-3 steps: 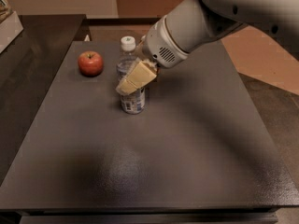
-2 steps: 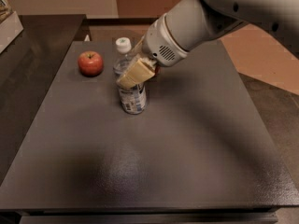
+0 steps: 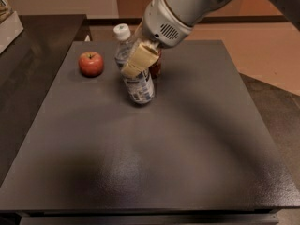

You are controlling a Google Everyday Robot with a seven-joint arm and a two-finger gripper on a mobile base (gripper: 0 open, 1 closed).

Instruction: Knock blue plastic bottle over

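Three objects share a dark table (image 3: 197,153) as the robot's gripper (image 3: 137,61) presses against the upper body of the blue plastic bottle (image 3: 139,86). The bottle leans, its white cap tipped up and left of the gripper and its base lifted just off the table below it. The gripper is closed on the bottle. A red apple (image 3: 91,63) sits to the gripper's left. What appears to be a red can (image 3: 156,68) stands just behind it, mostly hidden.

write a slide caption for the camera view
Gripper at the tilted blue plastic bottle, its cap leaning toward the apple, on a dark table.
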